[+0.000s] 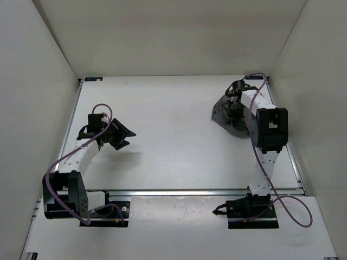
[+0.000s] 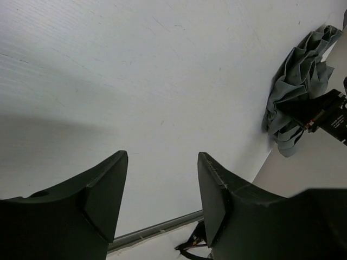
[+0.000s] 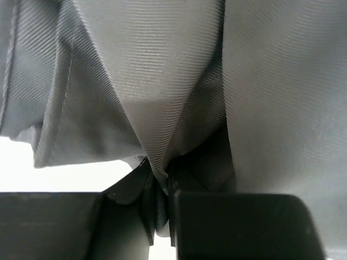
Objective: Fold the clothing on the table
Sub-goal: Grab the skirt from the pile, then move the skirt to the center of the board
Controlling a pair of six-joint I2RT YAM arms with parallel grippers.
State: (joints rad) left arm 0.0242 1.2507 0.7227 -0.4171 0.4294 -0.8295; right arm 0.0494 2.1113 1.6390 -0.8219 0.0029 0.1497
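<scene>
**Desk** [image 1: 173, 141]: white, flat, w/ silver rail [image 1: 200, 192] along the near edge.

**Clothing** [image 1: 222, 115]: grey fabric, unfolded, bunched in a crumpled heap at the far-right corner of the desk, close to the right wall. Pleats run in irregular ridges; edges curl under.

**Left tool** [image 1: 128, 137]: released, jaws spread wide, nothing between them. It hangs over bare desk on the left side, well apart from the clothing.

**Right tool** [image 1: 236, 104]: clenched on the clothing, sunk into the top of the heap.

**Views.**
- Top: gives the layout, i.e. heap far right, left arm bent low at left. The right tool's jaws are mostly hidden by arm and fabric.
- Left wrist: looks across the desk past the left tool [image 2: 161, 157], both fingers dark and apart. The clothing [image 2: 301, 81] is seen side-on as stacked folds, w/ the rail [image 2: 157, 230] low in frame.
- Right wrist: only view of the grip. The right tool [image 3: 160, 187] has a narrow pinch of clothing [image 3: 162, 81] pressed between near-touching fingers. Fine ribbed weave is visible, w/ fabric draping to both sides.
</scene>
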